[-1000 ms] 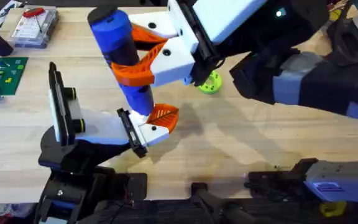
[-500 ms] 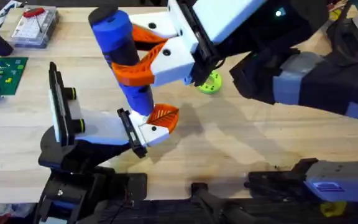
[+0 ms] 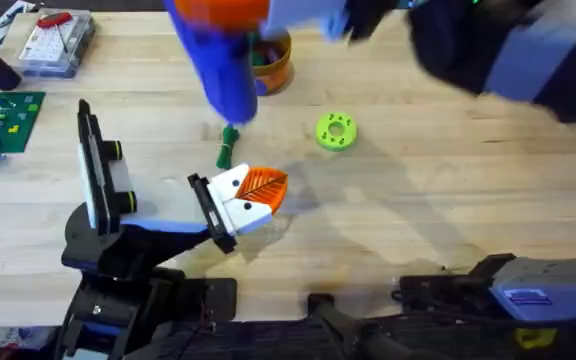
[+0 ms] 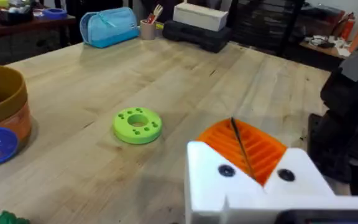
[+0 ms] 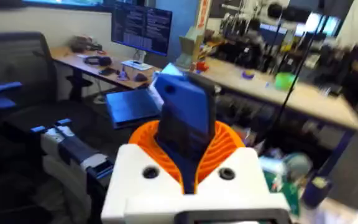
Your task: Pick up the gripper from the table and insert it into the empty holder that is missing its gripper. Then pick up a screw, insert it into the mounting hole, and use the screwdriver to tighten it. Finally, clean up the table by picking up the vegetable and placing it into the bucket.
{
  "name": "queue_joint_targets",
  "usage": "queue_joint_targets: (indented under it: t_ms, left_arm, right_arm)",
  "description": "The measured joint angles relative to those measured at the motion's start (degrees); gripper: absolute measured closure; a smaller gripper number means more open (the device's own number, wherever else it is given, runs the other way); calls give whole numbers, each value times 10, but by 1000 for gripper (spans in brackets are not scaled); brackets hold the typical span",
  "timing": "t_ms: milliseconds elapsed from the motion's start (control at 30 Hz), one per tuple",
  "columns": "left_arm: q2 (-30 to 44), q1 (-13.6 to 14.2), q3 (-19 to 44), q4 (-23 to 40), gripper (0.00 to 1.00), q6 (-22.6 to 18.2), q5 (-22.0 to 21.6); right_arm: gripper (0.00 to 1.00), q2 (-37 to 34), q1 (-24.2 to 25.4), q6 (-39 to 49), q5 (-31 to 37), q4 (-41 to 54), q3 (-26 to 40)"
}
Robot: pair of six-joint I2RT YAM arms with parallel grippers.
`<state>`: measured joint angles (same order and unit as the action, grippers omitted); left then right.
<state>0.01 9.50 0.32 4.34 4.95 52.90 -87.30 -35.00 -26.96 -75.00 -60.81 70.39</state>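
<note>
The right arm rises close under the overhead camera, a large blurred shape across the upper right of the frame. Its gripper [image 5: 188,171] pinches the screwdriver [image 3: 223,60], which hangs blurred at the upper centre, tip pointing down at the table [image 3: 418,200]; in the right wrist view the blue body stands between the orange ribbed pads.

The left arm lies low at the lower left of the overhead frame, its wrist stretched toward the middle. At its end sits the holder [image 3: 230,205] with the gripper [image 3: 262,187] seated in it; I cannot tell how the left fingers stand.

The vegetable [image 3: 228,145] lies on the table just above the holder. The bucket [image 3: 270,62] stands at the upper centre, partly behind the screwdriver; its blue label shows in the left wrist view, the writing only partly readable. A lime-green disc [image 3: 335,131] rests right of the vegetable.
</note>
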Motion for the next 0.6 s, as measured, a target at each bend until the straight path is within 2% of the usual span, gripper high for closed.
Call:
queue_joint_targets:
  t_ms: [100,367,467,600]
  left_arm:
    - [0,0,0,0,989,0,0]
    - [0,0,0,0,989,0,0]
    - [0,0,0,0,989,0,0]
    - [0,0,0,0,989,0,0]
  right_arm:
    - [951,9,3,2,-12,3,35]
    - [951,12,2,12,-39,55,40]
    - [952,11,5,41,-48,115,40]
    - [950,9,28,115,-42,270,40]
